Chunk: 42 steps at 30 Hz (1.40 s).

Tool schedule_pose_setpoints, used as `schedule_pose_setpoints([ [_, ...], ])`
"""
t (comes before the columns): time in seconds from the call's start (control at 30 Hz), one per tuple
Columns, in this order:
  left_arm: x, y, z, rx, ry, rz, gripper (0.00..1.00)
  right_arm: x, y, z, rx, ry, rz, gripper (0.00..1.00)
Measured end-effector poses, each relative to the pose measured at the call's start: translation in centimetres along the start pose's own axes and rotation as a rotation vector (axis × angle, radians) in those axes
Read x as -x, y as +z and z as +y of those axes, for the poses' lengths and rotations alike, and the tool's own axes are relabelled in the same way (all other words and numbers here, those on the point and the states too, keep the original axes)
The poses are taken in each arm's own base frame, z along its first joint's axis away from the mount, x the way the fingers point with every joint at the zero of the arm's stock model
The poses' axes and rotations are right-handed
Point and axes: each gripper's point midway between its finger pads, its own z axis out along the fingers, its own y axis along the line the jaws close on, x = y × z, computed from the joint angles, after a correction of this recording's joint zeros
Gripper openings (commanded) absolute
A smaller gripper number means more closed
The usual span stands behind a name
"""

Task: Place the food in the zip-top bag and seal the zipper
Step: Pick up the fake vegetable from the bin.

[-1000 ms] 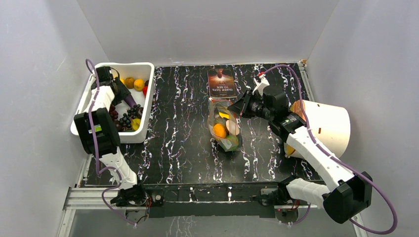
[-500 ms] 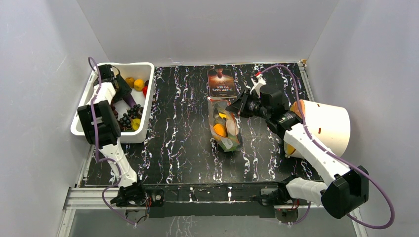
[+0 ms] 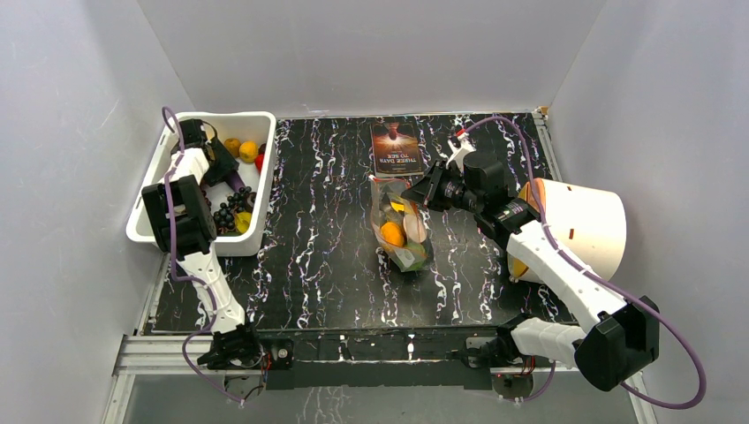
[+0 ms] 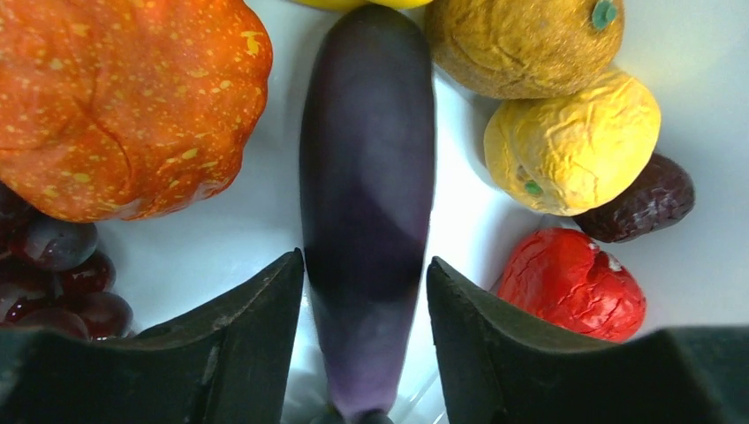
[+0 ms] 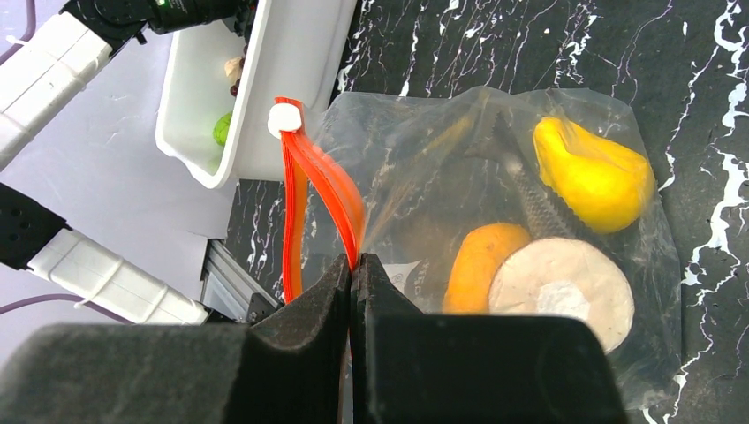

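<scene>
Left gripper [image 4: 364, 261]: inside white tub [image 3: 234, 244], jaws astride purple eggplant [image 4: 366, 159]; grip cannot be told. Right gripper [image 5: 353, 261]: right of tub, clamped on zipper [image 5: 331, 190] of zip-top bag [image 5: 424, 168].

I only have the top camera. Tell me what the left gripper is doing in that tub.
Observer: The left gripper stands open astride a purple eggplant, a finger close on each side.
Operator: Report the right gripper next.
Observer: The right gripper is shut on the zipper, pinching the red-orange strip.
Operator: Say whether the bag is sealed.
Observer: No. The zip-top bag gapes at its mouth: the strip's two halves stand apart up to a small white tab.
</scene>
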Motion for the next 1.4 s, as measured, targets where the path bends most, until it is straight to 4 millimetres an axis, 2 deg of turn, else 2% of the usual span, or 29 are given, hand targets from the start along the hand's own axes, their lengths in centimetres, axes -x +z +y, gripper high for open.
schedule_pose_setpoints([
  [0.07, -0.2, 0.2, 0.0, -0.004, -0.002, 0.007, 0.43, 0.0, 0.0, 0.0, 0.000, 0.002, 0.000, 0.00],
  [0.23, -0.4, 0.2, -0.2, -0.012, -0.010, 0.015, 0.41, 0.1, -0.1, 0.1, 0.002, 0.004, -0.004, 0.00],
  [0.4, -0.6, 0.2, -0.2, -0.011, -0.020, 0.023, 0.53, 0.2, -0.4, 0.3, 0.006, 0.004, -0.010, 0.00],
  [0.57, -1.3, 0.1, -0.2, -0.017, -0.021, 0.050, 0.54, 0.3, -1.1, 0.6, 0.013, -0.003, -0.032, 0.00],
  [0.77, -1.8, 0.1, -0.3, -0.027, -0.021, 0.069, 0.39, 0.4, -1.2, 0.7, 0.015, -0.003, -0.034, 0.00],
  [0.87, -1.8, 0.1, -0.2, -0.025, -0.019, 0.070, 0.35, 0.4, -1.3, 0.8, 0.017, -0.004, -0.037, 0.00],
  [1.03, -2.1, -0.3, 0.1, -0.016, -0.010, 0.075, 0.33, 0.3, -1.4, 0.9, 0.023, -0.004, -0.038, 0.00],
  [1.23, -3.9, -2.9, 0.8, -0.006, -0.008, 0.094, 0.30, -0.1, -1.3, 0.7, 0.018, 0.004, -0.031, 0.00],
  [1.3, -3.4, -4.5, 0.6, -0.017, -0.008, 0.070, 0.29, -0.2, -1.3, 0.6, 0.013, 0.004, -0.030, 0.00],
  [1.4, -1.6, -7.9, -0.4, -0.052, -0.007, -0.005, 0.28, -0.2, -1.3, 0.5, 0.005, 0.002, -0.028, 0.00],
])
